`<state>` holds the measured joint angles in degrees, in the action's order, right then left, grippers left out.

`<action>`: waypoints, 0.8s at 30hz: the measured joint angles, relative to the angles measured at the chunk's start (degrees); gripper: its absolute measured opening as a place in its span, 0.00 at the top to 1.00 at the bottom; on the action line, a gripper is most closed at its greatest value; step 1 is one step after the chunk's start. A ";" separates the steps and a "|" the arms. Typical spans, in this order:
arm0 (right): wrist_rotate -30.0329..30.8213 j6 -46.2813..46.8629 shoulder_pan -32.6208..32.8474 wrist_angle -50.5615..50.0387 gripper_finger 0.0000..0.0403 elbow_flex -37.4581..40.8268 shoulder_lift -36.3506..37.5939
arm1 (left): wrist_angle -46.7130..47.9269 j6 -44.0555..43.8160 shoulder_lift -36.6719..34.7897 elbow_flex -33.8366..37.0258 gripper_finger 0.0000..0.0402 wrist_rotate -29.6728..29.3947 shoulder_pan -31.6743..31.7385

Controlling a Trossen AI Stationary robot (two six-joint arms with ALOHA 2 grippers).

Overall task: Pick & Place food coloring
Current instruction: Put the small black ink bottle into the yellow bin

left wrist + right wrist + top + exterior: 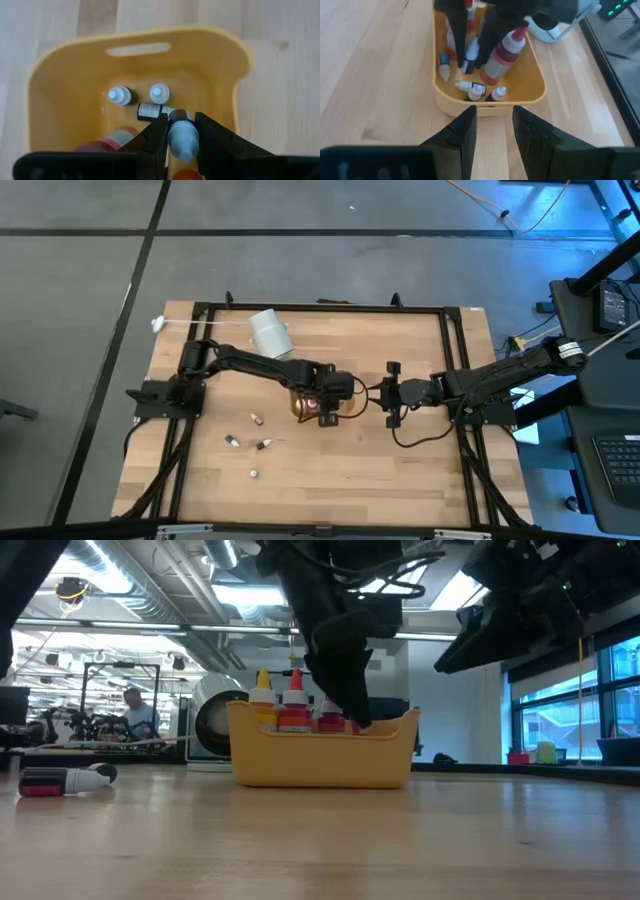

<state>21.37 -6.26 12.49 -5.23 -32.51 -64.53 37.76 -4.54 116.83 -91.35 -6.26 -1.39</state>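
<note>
A: What sits on the counter besides the small stuff?
B: A yellow-orange tray near its middle, handle slot in one end wall.
A: And that white cylinder?
B: Lying toward eleven o'clock from the tray, close by.
A: Anyone behind?
B: A person, far off at nine o'clock in the low view.

table: wood | on it: tray, white cylinder, four loose bottles

Two dark jointed arms, black cables, each claw with flat black fingers.
</note>
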 joint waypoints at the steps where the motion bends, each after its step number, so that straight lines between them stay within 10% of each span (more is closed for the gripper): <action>1: 0.00 -0.01 0.00 0.06 0.68 0.00 0.02 | 0.13 0.18 0.26 0.00 0.79 0.02 0.00; 24: 0.00 -0.03 0.00 0.00 0.68 0.00 0.02 | -0.70 0.27 0.99 0.00 0.76 1.40 -0.26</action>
<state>21.37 -6.28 12.49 -5.23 -32.51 -64.51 37.06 -4.27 117.82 -91.35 -4.86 -1.65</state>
